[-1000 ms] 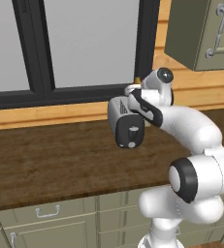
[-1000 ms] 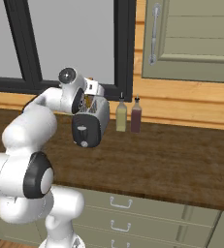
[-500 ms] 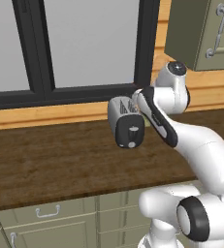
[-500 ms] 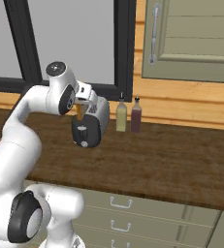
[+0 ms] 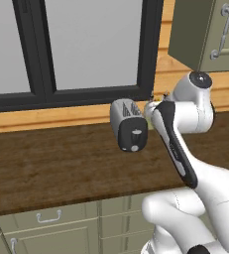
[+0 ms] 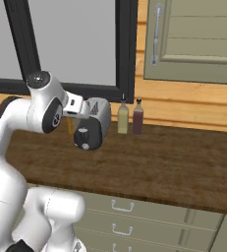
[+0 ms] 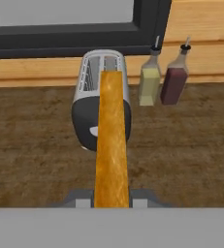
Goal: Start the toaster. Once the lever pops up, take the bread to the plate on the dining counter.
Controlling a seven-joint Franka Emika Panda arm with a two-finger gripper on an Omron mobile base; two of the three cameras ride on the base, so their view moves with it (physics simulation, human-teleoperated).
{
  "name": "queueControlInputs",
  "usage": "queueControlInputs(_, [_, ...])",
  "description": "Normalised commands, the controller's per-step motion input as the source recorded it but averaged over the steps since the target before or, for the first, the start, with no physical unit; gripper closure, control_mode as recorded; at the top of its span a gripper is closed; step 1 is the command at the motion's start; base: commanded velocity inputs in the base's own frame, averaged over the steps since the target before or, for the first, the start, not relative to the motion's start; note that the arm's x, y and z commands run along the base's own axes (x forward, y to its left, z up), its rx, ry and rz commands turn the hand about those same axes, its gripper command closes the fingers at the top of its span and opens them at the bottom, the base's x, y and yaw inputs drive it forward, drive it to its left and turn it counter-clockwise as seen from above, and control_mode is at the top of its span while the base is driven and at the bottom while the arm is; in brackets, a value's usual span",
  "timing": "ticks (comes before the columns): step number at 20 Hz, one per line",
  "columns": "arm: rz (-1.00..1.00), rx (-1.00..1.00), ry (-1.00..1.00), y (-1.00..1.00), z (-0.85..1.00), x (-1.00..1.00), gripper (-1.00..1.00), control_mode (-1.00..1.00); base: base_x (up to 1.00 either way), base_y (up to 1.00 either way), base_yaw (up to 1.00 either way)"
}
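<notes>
Left base view: toaster standing on the wooden bench below the dark-framed window, black end panel facing forward; white arm bent just right of it, gripper itself hard to make out there. Right base view: gripper raised just left of the toaster, a sliver of bread hanging below it; yellow bottle and dark red bottle side by side just right of the toaster, against the wall. Hand view: gripper clamped on the bread, slice seen edge-on, held clear of the slots, toaster behind it, both bottles to its right.
</notes>
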Motion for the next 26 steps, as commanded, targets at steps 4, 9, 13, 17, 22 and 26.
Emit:
queueControlInputs(4, [0.00,0.00,-0.04,0.00,0.29,-0.59,1.00,-1.00,0.00,0.00,0.00])
queueControlInputs(9, [0.00,0.00,0.01,0.00,0.35,-0.46,1.00,-1.00,0.00,0.00,0.00])
queueControlInputs(13, [0.00,0.00,0.00,0.00,0.22,-0.41,1.00,-1.00,0.00,0.00,0.00])
queueControlInputs(17, [0.00,0.00,0.00,0.00,0.10,-0.47,1.00,-1.00,0.00,0.00,0.00])
queueControlInputs(22, [0.00,0.00,0.00,0.00,0.08,-0.41,1.00,-1.00,0.00,0.00,0.00])
queueControlInputs(26, [0.00,0.00,0.00,0.00,0.01,-0.27,1.00,-1.00,0.00,0.00,0.00])
